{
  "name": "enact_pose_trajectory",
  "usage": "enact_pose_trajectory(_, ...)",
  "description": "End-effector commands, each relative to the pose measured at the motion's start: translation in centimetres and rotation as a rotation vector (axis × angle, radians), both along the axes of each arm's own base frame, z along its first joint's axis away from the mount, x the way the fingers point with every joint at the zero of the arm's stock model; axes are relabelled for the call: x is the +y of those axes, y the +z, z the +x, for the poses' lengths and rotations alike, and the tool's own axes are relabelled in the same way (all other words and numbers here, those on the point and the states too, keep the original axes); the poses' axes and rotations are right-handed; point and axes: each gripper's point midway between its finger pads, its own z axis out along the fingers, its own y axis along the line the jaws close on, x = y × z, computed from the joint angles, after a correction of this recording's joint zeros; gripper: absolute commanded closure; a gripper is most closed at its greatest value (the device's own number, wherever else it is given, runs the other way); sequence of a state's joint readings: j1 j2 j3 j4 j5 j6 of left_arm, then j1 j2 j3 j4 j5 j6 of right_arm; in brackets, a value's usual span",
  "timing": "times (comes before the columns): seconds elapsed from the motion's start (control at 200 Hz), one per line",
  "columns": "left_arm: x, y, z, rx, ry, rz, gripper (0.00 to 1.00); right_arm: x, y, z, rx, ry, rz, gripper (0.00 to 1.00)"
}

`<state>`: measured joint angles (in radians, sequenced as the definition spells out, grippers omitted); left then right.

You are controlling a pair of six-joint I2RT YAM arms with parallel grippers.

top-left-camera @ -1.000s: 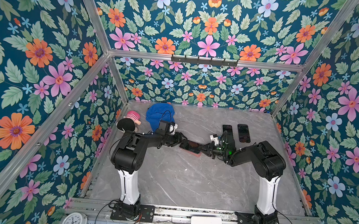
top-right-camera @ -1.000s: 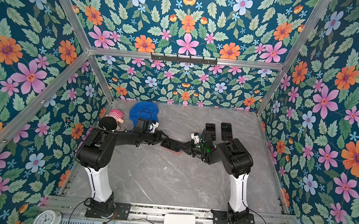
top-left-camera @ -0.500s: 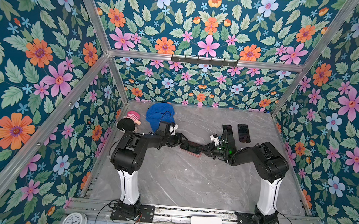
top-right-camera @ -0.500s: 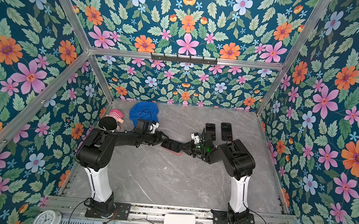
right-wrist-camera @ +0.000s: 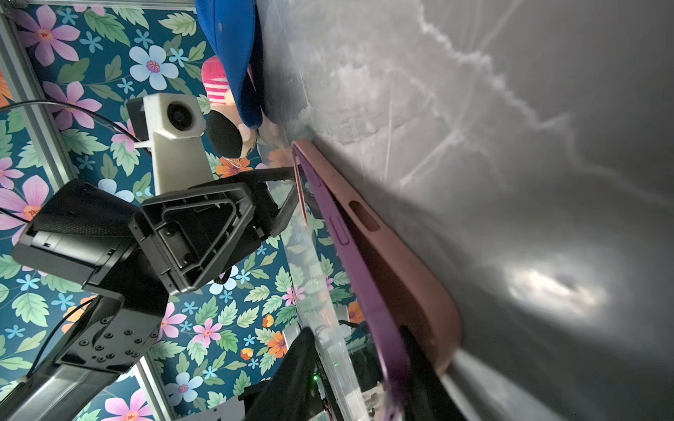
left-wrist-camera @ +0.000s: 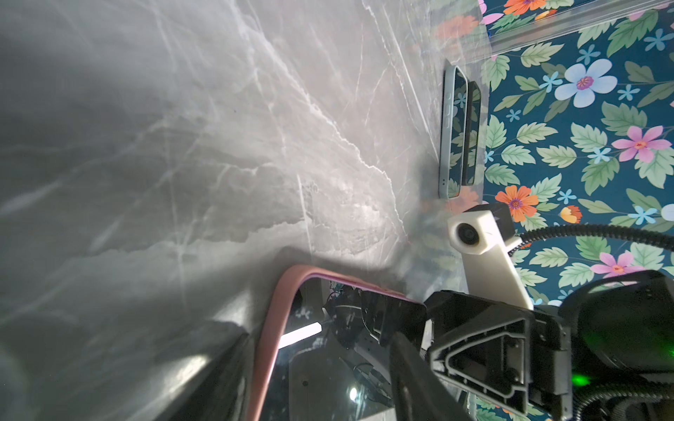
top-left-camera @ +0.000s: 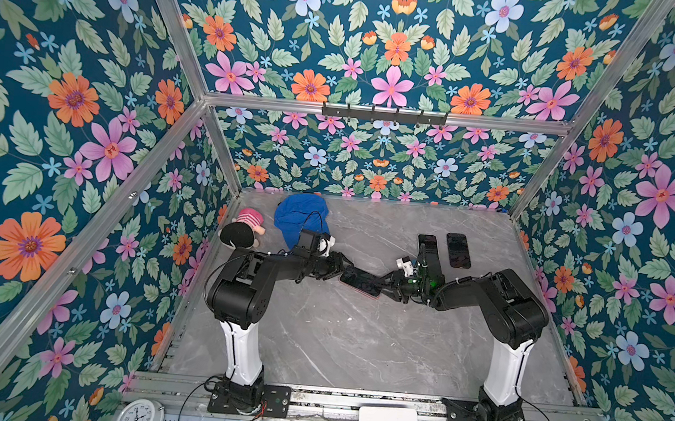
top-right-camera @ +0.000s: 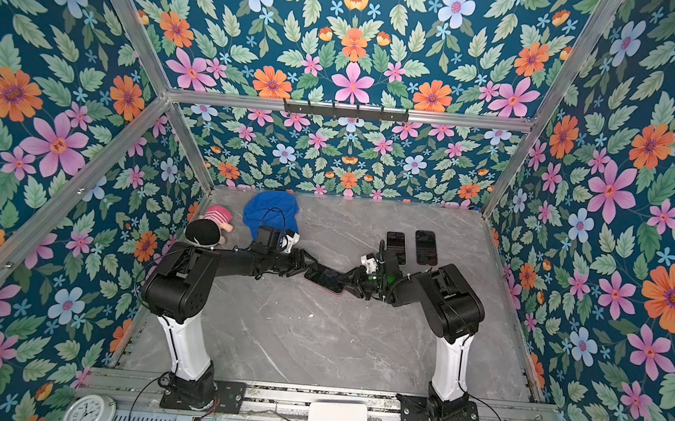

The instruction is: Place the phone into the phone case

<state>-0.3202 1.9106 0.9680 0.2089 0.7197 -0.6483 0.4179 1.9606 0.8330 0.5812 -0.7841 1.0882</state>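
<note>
Mid-table in both top views lies the pink phone case (top-left-camera: 367, 294) (top-right-camera: 331, 291), with the dark-screened, purple-edged phone (top-left-camera: 362, 282) (top-right-camera: 327, 279) in it. In the right wrist view the purple phone edge (right-wrist-camera: 364, 277) rises out of the case (right-wrist-camera: 401, 266) at my end and sits lower at the far end. My left gripper (top-left-camera: 339, 268) (top-right-camera: 306, 265) (left-wrist-camera: 321, 339) is shut across the case's far-left end, pink rim (left-wrist-camera: 271, 328) against one finger. My right gripper (top-left-camera: 383, 287) (top-right-camera: 348, 284) (right-wrist-camera: 357, 339) straddles the other end, jaws parted, one finger over the screen and one under the phone.
Two more dark phones (top-left-camera: 427, 244) (top-left-camera: 458, 250) lie side by side at the back right, just beyond my right arm. A blue cap (top-left-camera: 300, 216) and a small doll (top-left-camera: 242, 228) sit at the back left. Flowered walls close in the marble table (top-left-camera: 336, 344).
The right gripper's jaws have parted from their tight grip on the phone's end. The left gripper and the case have stayed where they were.
</note>
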Motion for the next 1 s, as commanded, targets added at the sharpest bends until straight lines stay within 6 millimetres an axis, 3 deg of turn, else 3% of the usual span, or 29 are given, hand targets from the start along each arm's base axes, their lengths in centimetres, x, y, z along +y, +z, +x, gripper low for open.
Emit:
enact_pose_trajectory(0.0,-0.2,0.4,-0.1,-0.009,-0.011,-0.012,0.39,-0.2,0.0,-0.3,0.012,0.004,-0.035,0.59)
enact_pose_trajectory(0.56,0.2,0.0,-0.3,-0.004,-0.018,-0.003,0.39,-1.8,-0.3,-2.8,0.086,0.038,-0.305,0.53)
enact_pose_trajectory(0.995,0.0,-0.3,-0.4,0.004,-0.025,-0.012,0.39,-0.8,-0.4,-2.8,0.082,0.072,-0.327,0.7)
